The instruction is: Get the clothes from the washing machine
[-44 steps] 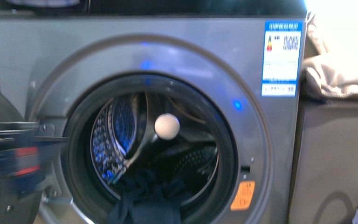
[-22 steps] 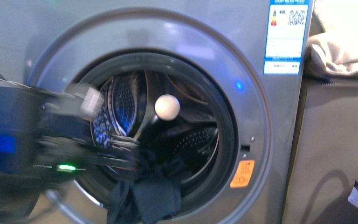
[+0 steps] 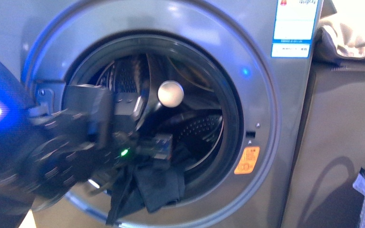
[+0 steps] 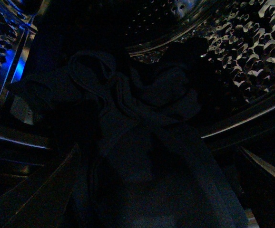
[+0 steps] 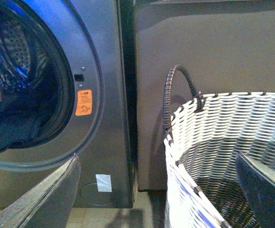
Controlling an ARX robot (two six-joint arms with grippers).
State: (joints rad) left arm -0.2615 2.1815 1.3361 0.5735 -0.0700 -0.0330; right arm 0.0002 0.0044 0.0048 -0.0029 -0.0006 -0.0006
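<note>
Compared with half a second ago, the left gripper (image 3: 158, 146) has advanced from the left of frame into the porthole of the washing machine (image 3: 278, 156), centre frame. Its jaws stand wide, not yet closed, over the dark clothes (image 3: 159, 187), which drape across the lower door rim. A grasp appears imminent. The right gripper (image 5: 156, 190) hangs wide and empty above the woven basket (image 5: 223, 123).

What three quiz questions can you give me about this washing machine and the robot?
1. True or false: the clothes hang over the washing machine door rim.
2. Fill in: the sticker beside the door is ____.
3. The left end effector is: A on the machine's top, B at the drum opening, C touching the sticker.
Key: 1 true; 2 orange; 3 B.
</note>
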